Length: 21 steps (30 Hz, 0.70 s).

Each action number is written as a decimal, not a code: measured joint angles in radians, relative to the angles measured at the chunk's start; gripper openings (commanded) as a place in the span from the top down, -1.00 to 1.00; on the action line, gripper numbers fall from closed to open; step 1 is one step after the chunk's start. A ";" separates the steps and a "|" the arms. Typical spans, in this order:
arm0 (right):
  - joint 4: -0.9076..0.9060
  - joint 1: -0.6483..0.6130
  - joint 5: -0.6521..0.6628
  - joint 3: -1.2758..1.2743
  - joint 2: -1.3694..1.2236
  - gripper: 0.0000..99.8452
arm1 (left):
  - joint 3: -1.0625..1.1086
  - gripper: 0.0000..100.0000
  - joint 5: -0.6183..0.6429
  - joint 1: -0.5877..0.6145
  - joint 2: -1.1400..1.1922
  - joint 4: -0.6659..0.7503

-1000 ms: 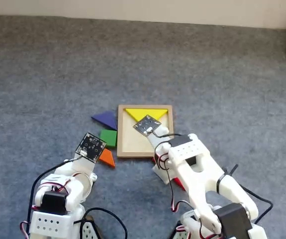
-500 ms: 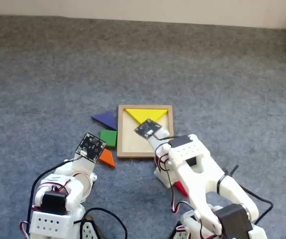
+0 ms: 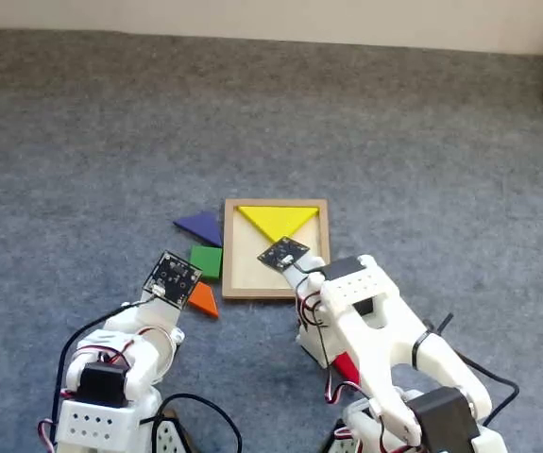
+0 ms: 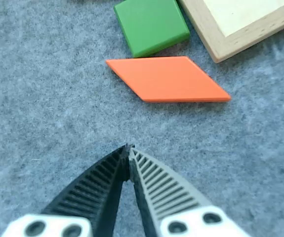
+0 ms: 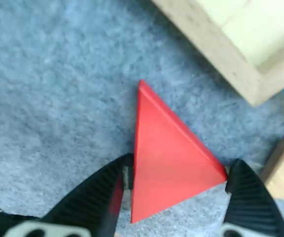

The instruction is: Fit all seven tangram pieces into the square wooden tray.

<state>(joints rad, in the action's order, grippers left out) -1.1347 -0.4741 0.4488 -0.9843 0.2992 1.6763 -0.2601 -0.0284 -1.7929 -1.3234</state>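
Square wooden tray (image 3: 252,293) lies on the grey carpeted counter (image 3: 422,142), with a large yellow triangle (image 3: 278,219) seated along the side farthest from the arms. Outside it, on the left arm's side, lie a purple triangle (image 3: 200,225), a green square (image 3: 207,260) and an orange parallelogram (image 4: 169,79). The right hand (image 5: 181,165), fingers apart, straddles a red triangle (image 5: 166,158) on the counter near a tray corner. The left hand (image 4: 128,150), fingertips pressed together, sits near the parallelogram, apart from it.

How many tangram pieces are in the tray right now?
1: the yellow triangle, at the far edge of the tray. The right arm covers part of the tray floor, so another could be hidden.
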 measured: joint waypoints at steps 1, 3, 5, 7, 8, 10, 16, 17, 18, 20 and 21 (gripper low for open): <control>0.000 0.000 0.000 0.000 0.000 0.43 | 0.000 0.99 0.000 0.000 0.000 0.000; 0.000 0.000 0.000 0.000 0.000 0.43 | 0.000 0.99 0.000 0.000 0.000 0.000; 0.000 0.000 0.000 0.000 0.000 0.49 | 0.000 0.99 0.000 0.000 0.000 0.000; 0.000 0.000 0.000 0.000 0.000 0.56 | 0.000 0.99 0.000 0.000 0.000 0.000; 0.000 0.003 0.000 0.000 0.000 0.58 | 0.000 0.99 0.000 0.000 0.000 0.000; 0.000 0.005 0.000 0.000 0.000 0.59 | 0.000 0.99 0.000 0.000 0.000 0.000; 0.009 0.006 0.000 0.002 0.002 0.59 | 0.000 0.99 0.000 0.000 0.000 0.000; 0.008 0.005 0.000 0.002 0.002 0.59 | 0.000 0.99 0.000 0.000 0.000 0.000; -0.005 0.005 0.000 0.002 0.002 0.59 | 0.000 0.99 0.000 0.000 0.000 0.000; -0.044 0.002 0.000 0.002 0.002 0.60 | 0.000 0.99 0.000 0.000 0.000 0.000; -0.064 0.002 0.000 0.002 0.002 0.60 | 0.000 0.99 0.000 0.000 0.000 0.000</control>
<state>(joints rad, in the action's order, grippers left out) -1.1991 -0.4726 0.4488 -0.9828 0.3007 1.6763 -0.2601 -0.0284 -1.7929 -1.3234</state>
